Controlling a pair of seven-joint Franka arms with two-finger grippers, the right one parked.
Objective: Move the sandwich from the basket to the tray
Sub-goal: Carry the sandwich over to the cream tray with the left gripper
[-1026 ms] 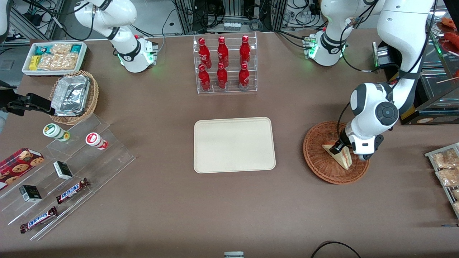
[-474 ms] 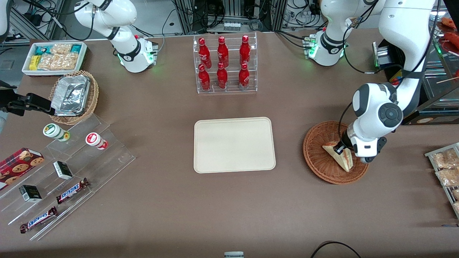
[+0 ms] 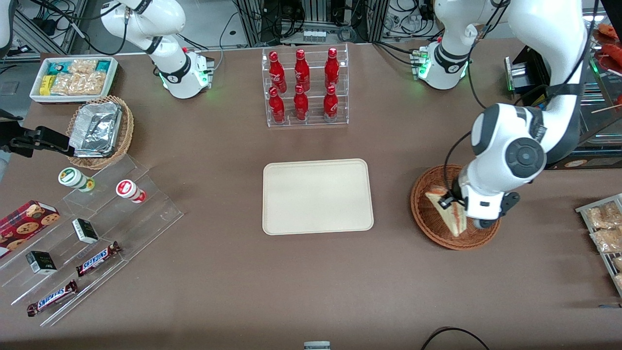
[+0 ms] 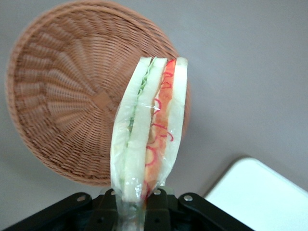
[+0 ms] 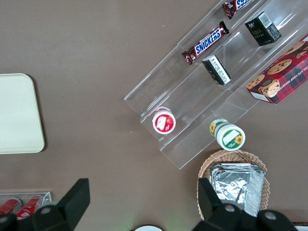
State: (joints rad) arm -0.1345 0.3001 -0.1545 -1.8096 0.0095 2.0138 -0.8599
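Note:
My left gripper [image 3: 449,198] is shut on the sandwich [image 3: 448,214], a wrapped pale bread wedge with red, orange and green filling, and holds it lifted above the reddish-brown wicker basket [image 3: 427,214]. The wrist view shows the sandwich [image 4: 147,130] standing out from the gripper [image 4: 137,202], with the empty basket [image 4: 62,101] below it and a corner of the tray [image 4: 260,197] beside it. The cream tray [image 3: 317,196] lies flat and bare at the table's middle, apart from the basket, toward the parked arm's end.
A clear rack of red bottles [image 3: 304,87] stands farther from the camera than the tray. A rack of snack packets [image 3: 605,228] sits at the working arm's end. Tan basket with foil containers [image 3: 99,130], white snack bin [image 3: 74,78] and acrylic snack steps [image 3: 87,233] lie toward the parked arm's end.
The gripper has risen with the sandwich clamped in it, lifting the wedge off the basket floor and carrying it slightly toward the tray.

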